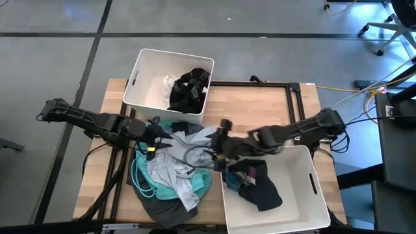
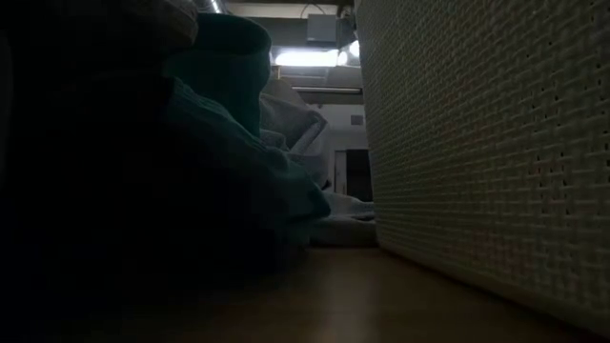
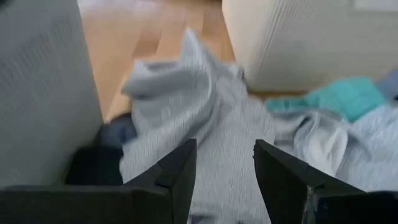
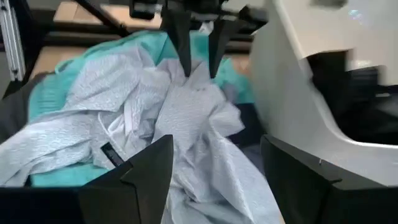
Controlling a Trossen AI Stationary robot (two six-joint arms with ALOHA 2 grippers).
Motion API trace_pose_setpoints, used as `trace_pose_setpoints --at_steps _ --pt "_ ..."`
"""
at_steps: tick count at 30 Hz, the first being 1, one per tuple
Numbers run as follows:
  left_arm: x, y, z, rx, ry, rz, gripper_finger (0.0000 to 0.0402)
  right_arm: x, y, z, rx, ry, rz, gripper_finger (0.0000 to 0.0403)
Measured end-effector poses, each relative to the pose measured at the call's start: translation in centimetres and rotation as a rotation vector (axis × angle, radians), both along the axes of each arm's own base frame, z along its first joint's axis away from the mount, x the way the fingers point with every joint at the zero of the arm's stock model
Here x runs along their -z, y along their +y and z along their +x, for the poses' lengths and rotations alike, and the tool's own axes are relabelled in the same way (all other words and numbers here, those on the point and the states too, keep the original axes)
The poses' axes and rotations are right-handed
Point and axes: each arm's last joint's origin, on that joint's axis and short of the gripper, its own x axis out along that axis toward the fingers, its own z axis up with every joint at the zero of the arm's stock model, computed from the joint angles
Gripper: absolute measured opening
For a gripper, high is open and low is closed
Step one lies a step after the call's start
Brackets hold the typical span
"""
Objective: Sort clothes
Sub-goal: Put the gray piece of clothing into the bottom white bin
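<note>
A heap of clothes (image 1: 172, 172) lies at the lower centre-left of the high view on the surface (image 1: 260, 107). One bin (image 1: 144, 75) sits above it at upper centre, garments inside; a second bin (image 1: 305, 201) sits at lower right, also holding garments. The left tool (image 1: 158, 138) is over the heap's upper-left edge, the right tool (image 1: 218, 151) between the heap and the lower-right bin.

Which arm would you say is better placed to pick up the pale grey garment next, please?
Probably the left: the left gripper stands open directly over the pale grey garment, fabric between its fingers. The right gripper, also open, sits beside the near bin.
</note>
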Motion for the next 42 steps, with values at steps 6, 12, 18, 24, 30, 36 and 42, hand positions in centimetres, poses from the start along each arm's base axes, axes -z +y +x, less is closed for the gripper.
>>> trace_pose_setpoints --at_steps 6,12,18,24,30,36,42 --pt "0.4 0.0 0.0 0.002 0.009 0.001 0.0147 4.7 -2.6 4.2 -0.03 0.09 0.028 0.0241" --pt "0.4 -0.1 0.2 0.004 0.001 0.003 0.0147 8.9 -4.9 6.6 0.014 0.173 0.033 0.0241" --pt "0.4 -0.1 0.3 0.004 -0.007 0.002 0.0147 11.5 -4.9 8.0 -0.251 0.214 0.201 0.0241" --pt "0.4 -0.1 0.3 0.004 -0.008 0.002 0.0147 13.7 -5.0 9.7 -0.211 0.158 0.152 0.0241" --pt "0.3 -0.1 0.3 0.001 -0.01 0.004 0.0147 16.8 -4.8 10.4 -0.238 0.213 0.11 0.0237" --pt "0.3 0.0 0.3 -0.028 -0.016 0.02 0.0147 18.8 -5.0 10.7 -0.222 0.263 0.001 0.0162" --pt "0.3 0.0 0.3 -0.028 -0.016 0.024 0.0147 17.5 -5.3 10.4 -0.154 0.253 -0.1 0.002"
